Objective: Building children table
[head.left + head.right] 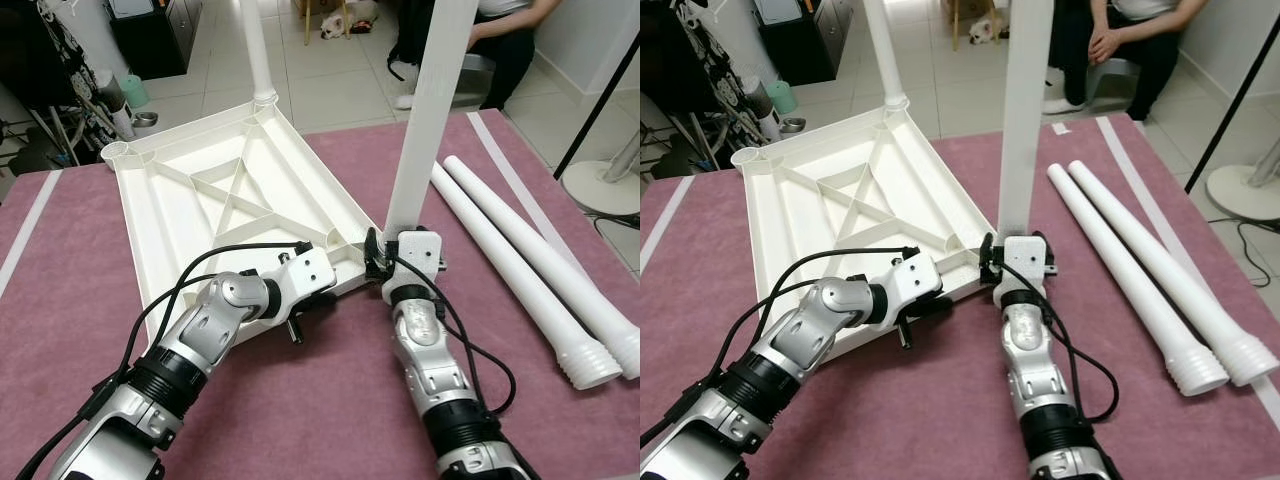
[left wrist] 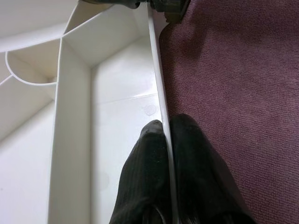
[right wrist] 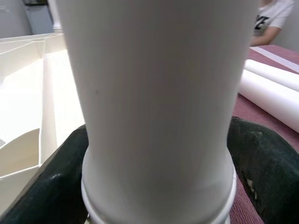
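The white tabletop (image 1: 230, 200) lies upside down on the maroon-covered bench (image 1: 330, 400), its ribbed underside facing up, filling the left and centre of the head views. The left hand (image 1: 300, 305) sits at the tabletop's near edge, low in the frame, and the left wrist view shows its two black fingers (image 2: 154, 172) pressed together on the thin rim (image 2: 159, 98), one on each side; I take that as a hold to keep the panel from sliding or lifting while a leg goes in. Right of centre, the right hand (image 1: 385, 262) grips an upright white leg (image 1: 425, 110) low down, just above its base; the right wrist view shows the dark fingers (image 3: 51, 186) hugging both sides of the tube. The leg stands at the tabletop's near right corner, seemingly over the socket there, so the low grip probably gives control for seating or twisting it home. Another leg (image 1: 256, 55) stands at the far corner, at the top of the frame. Two more legs (image 1: 530, 260) lie side by side on the bench at the right, threaded ends toward the robot, within reach for later. A seated person (image 1: 1125, 40) watches from the upper right.
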Available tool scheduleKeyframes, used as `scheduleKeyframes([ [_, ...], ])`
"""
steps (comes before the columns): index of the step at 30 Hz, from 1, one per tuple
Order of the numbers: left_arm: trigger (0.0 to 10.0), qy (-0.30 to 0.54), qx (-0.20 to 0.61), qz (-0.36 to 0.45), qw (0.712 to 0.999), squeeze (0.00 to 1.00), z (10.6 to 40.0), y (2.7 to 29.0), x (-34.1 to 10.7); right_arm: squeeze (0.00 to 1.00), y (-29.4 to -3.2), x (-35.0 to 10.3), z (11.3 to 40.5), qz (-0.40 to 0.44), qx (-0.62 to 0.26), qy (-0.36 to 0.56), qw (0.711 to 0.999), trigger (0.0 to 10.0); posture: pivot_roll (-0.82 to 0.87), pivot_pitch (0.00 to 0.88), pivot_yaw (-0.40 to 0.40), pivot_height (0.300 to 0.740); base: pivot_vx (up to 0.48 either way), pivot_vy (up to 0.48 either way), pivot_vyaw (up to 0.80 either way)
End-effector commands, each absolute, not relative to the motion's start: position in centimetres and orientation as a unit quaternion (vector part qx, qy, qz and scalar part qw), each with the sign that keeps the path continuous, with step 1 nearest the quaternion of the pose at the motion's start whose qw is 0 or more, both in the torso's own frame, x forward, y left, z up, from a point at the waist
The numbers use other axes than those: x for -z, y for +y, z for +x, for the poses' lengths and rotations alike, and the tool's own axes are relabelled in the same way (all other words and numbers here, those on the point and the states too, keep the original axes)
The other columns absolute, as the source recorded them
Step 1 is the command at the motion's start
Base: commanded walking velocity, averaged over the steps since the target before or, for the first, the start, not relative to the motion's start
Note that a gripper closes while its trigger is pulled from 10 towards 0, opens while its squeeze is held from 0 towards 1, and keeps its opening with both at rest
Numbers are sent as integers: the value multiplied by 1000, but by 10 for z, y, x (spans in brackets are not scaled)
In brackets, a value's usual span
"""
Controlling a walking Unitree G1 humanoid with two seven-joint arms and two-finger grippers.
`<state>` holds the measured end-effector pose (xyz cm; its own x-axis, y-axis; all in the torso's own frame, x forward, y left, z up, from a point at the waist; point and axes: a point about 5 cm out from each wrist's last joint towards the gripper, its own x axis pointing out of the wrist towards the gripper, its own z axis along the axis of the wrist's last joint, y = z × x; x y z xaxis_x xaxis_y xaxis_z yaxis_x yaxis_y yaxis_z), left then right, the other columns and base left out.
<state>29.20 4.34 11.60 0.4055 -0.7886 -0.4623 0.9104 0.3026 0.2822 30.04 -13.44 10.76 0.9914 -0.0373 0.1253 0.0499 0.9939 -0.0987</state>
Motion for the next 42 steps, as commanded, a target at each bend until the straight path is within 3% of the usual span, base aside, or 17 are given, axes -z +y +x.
scheduleKeyframes([
  [1, 10000, 104, 492, 284, 816, 0, 301, 50, -121, 0, -127, -98, 296, -40, -14, -39, 998, 10000, -92, 0, 173, 740, 0, 0, 0],
  [29, 10000, 104, 490, 283, 818, 0, 301, 50, -121, 0, -125, -124, 303, -36, -71, -92, 993, 10000, -88, 1, 174, 740, 0, 0, 0],
  [42, 10000, 105, 490, 283, 818, 0, 302, 51, -121, 0, -140, -150, 300, -80, -93, -136, 983, 10000, -93, 0, 174, 740, 0, 0, 0],
])
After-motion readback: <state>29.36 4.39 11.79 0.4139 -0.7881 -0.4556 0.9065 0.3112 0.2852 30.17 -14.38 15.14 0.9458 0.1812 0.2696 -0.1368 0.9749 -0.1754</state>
